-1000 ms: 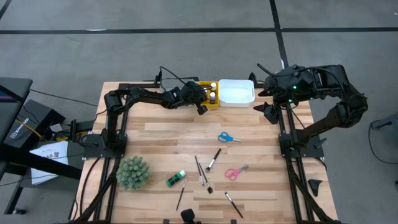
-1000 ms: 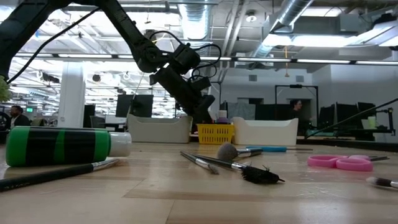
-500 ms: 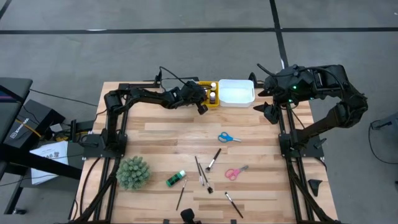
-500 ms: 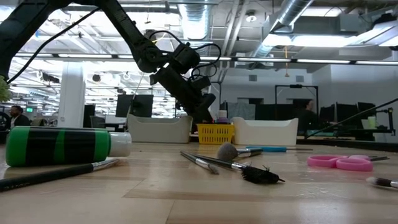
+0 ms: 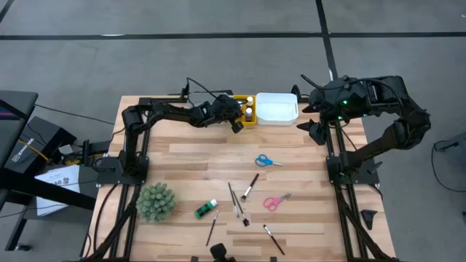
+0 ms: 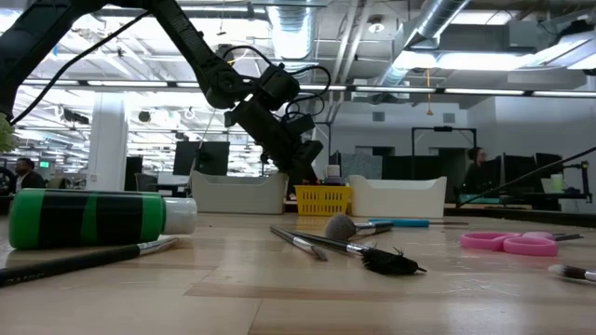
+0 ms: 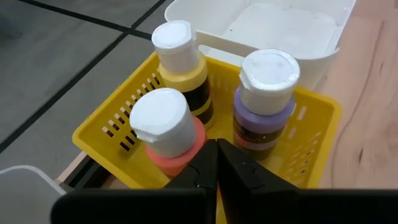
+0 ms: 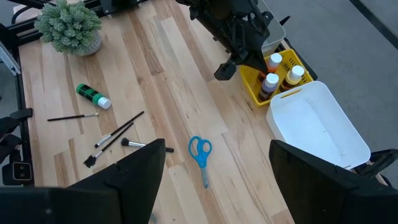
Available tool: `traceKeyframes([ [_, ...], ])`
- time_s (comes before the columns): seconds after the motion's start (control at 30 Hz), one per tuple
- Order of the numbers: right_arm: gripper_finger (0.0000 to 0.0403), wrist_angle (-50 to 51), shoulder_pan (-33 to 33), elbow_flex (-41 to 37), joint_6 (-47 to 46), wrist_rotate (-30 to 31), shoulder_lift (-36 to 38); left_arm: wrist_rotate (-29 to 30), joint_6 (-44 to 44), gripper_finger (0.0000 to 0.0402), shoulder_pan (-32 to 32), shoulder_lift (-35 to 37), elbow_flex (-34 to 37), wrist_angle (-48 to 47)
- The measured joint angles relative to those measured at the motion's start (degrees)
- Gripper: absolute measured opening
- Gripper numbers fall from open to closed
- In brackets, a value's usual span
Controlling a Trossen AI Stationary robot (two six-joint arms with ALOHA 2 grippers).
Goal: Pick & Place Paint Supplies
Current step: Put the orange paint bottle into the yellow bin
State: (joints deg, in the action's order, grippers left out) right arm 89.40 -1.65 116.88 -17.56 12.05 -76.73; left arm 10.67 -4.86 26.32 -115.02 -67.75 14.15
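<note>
Meanwhile nothing has shifted; the left hand (image 7: 216, 163), fingers pressed together and empty, still hovers over the yellow slotted plastic basket (image 7: 311, 146); the right hand (image 8: 217, 180) waits wide.

A spiky green plant ball (image 5: 156, 201) stands on the wooden table (image 5: 189, 156) near its front left corner. At the far edge a yellow tray (image 5: 243, 121) sits just beside a white tray (image 5: 277, 108). A grey tray (image 6: 237, 194) stands left of the yellow one.
</note>
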Motion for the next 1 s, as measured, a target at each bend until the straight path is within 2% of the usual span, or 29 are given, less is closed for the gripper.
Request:
traceKeyframes([
  [1.0,0.0283,0.2,0.0,0.0,0.0,0.0,0.0,0.3,-0.2,0.0000,0.3,0.0,0.0,-1.3],
])
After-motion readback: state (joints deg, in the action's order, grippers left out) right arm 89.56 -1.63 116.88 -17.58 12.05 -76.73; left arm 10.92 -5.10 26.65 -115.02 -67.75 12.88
